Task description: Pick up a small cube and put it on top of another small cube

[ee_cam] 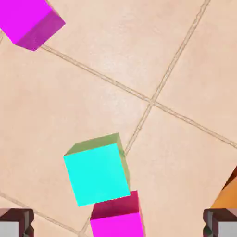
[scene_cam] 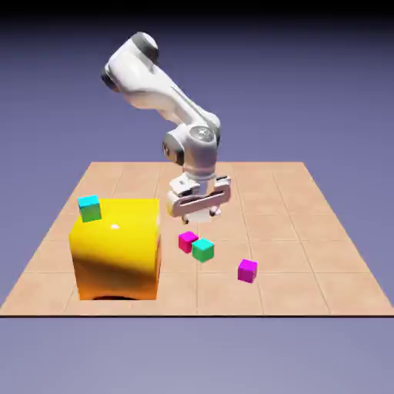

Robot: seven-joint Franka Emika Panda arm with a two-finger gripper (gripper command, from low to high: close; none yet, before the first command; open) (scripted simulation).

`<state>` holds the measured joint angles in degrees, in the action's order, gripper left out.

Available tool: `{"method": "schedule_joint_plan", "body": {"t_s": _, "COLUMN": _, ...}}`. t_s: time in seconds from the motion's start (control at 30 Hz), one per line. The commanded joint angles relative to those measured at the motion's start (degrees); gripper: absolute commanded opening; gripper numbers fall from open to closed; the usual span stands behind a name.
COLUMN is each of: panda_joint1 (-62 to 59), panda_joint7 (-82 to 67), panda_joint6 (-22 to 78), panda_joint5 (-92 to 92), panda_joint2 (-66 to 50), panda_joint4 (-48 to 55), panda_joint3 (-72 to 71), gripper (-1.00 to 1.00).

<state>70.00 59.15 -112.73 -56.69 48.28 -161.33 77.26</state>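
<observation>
Gripper [scene_cam: 199,209] hangs over open tile; the cyan cube [ee_cam: 97,173] crowds the small cube [ee_cam: 117,221], touching it, yellow block [scene_cam: 117,248] walls off the exterior view's left.

The white arm [scene_cam: 165,96] arches down from its shoulder, wrist bent downward. The gripper [scene_cam: 198,213] hangs above the table with its jaws spread wide apart, both grey fingertips [ee_cam: 16,223] empty.

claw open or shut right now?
Open. In the hand view the claw has its tips at opposite bottom corners, with the crimson-sided cube between them, ungripped.
</observation>
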Motion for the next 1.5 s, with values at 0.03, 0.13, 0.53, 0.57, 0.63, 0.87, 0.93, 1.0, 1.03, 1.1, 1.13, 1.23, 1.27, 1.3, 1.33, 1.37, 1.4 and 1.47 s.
{"method": "schedule_joint_plan", "body": {"t_s": 0.03, "panda_joint1": 3.7, "panda_joint7": 0.9, "panda_joint6": 3.3, "panda_joint5": -3.0, "panda_joint2": 0.8, "panda_joint4": 0.0, "panda_joint3": 4.2, "gripper": 0.0}}
{"method": "schedule_joint_plan", "body": {"t_s": 0.13, "panda_joint1": 9.3, "panda_joint7": 2.2, "panda_joint6": 8.2, "panda_joint5": -7.6, "panda_joint2": 2.1, "panda_joint4": 0.0, "panda_joint3": 10.4, "gripper": 0.0}}
{"method": "schedule_joint_plan", "body": {"t_s": 0.53, "panda_joint1": 20.2, "panda_joint7": 7.1, "panda_joint6": 6.2, "panda_joint5": -23.9, "panda_joint2": 3.8, "panda_joint4": 0.2, "panda_joint3": 31.9, "gripper": -1.0}}
{"method": "schedule_joint_plan", "body": {"t_s": 0.57, "panda_joint1": 20.2, "panda_joint7": 7.1, "panda_joint6": 6.2, "panda_joint5": -23.9, "panda_joint2": 3.8, "panda_joint4": 0.2, "panda_joint3": 31.9, "gripper": -1.0}}
{"method": "schedule_joint_plan", "body": {"t_s": 0.63, "panda_joint1": 18.5, "panda_joint7": 6.2, "panda_joint6": 7.5, "panda_joint5": -20.8, "panda_joint2": 3.6, "panda_joint4": 0.2, "panda_joint3": 27.8, "gripper": -1.0}}
{"method": "schedule_joint_plan", "body": {"t_s": 0.87, "panda_joint1": 13.4, "panda_joint7": 3.4, "panda_joint6": 11.7, "panda_joint5": -10.7, "panda_joint2": 2.9, "panda_joint4": 0.7, "panda_joint3": 13.3, "gripper": -1.0}}
{"method": "schedule_joint_plan", "body": {"t_s": 0.93, "panda_joint1": 13.7, "panda_joint7": 3.9, "panda_joint6": 11.7, "panda_joint5": -10.4, "panda_joint2": 2.7, "panda_joint4": 2.8, "panda_joint3": 9.1, "gripper": -1.0}}
{"method": "schedule_joint_plan", "body": {"t_s": 1.0, "panda_joint1": 11.1, "panda_joint7": 0.4, "panda_joint6": 11.1, "panda_joint5": -9.3, "panda_joint2": 1.4, "panda_joint4": 4.8, "panda_joint3": 5.0, "gripper": -1.0}}
{"method": "schedule_joint_plan", "body": {"t_s": 1.03, "panda_joint1": 9.3, "panda_joint7": -2.1, "panda_joint6": 10.7, "panda_joint5": -8.6, "panda_joint2": 0.5, "panda_joint4": 5.8, "panda_joint3": 3.0, "gripper": -1.0}}
{"method": "schedule_joint_plan", "body": {"t_s": 1.1, "panda_joint1": 5.7, "panda_joint7": -7.1, "panda_joint6": 9.9, "panda_joint5": -7.2, "panda_joint2": -1.2, "panda_joint4": 7.8, "panda_joint3": -1.0, "gripper": -1.0}}
{"method": "schedule_joint_plan", "body": {"t_s": 1.13, "panda_joint1": 3.9, "panda_joint7": -9.6, "panda_joint6": 9.5, "panda_joint5": -6.5, "panda_joint2": -2.0, "panda_joint4": 8.8, "panda_joint3": -3.0, "gripper": -1.0}}
{"method": "schedule_joint_plan", "body": {"t_s": 1.23, "panda_joint1": -1.5, "panda_joint7": -17.1, "panda_joint6": 8.3, "panda_joint5": -4.5, "panda_joint2": -4.6, "panda_joint4": 11.7, "panda_joint3": -9.0, "gripper": -1.0}}
{"method": "schedule_joint_plan", "body": {"t_s": 1.27, "panda_joint1": -3.3, "panda_joint7": -19.6, "panda_joint6": 7.9, "panda_joint5": -3.8, "panda_joint2": -5.4, "panda_joint4": 12.7, "panda_joint3": -11.0, "gripper": -1.0}}
{"method": "schedule_joint_plan", "body": {"t_s": 1.3, "panda_joint1": -5.1, "panda_joint7": -22.1, "panda_joint6": 7.5, "panda_joint5": -3.2, "panda_joint2": -6.3, "panda_joint4": 13.7, "panda_joint3": -13.0, "gripper": -1.0}}
{"method": "schedule_joint_plan", "body": {"t_s": 1.33, "panda_joint1": -6.9, "panda_joint7": -24.6, "panda_joint6": 7.1, "panda_joint5": -2.5, "panda_joint2": -7.1, "panda_joint4": 14.7, "panda_joint3": -15.1, "gripper": -1.0}}
{"method": "schedule_joint_plan", "body": {"t_s": 1.37, "panda_joint1": -8.7, "panda_joint7": -27.0, "panda_joint6": 6.7, "panda_joint5": -1.8, "panda_joint2": -7.9, "panda_joint4": 15.7, "panda_joint3": -17.1, "gripper": -1.0}}
{"method": "schedule_joint_plan", "body": {"t_s": 1.4, "panda_joint1": -10.5, "panda_joint7": -29.5, "panda_joint6": 6.3, "panda_joint5": -1.1, "panda_joint2": -8.8, "panda_joint4": 16.7, "panda_joint3": -19.1, "gripper": -1.0}}
{"method": "schedule_joint_plan", "body": {"t_s": 1.47, "panda_joint1": -14.2, "panda_joint7": -34.5, "panda_joint6": 5.5, "panda_joint5": 0.2, "panda_joint2": -10.5, "panda_joint4": 18.6, "panda_joint3": -23.1, "gripper": -1.0}}
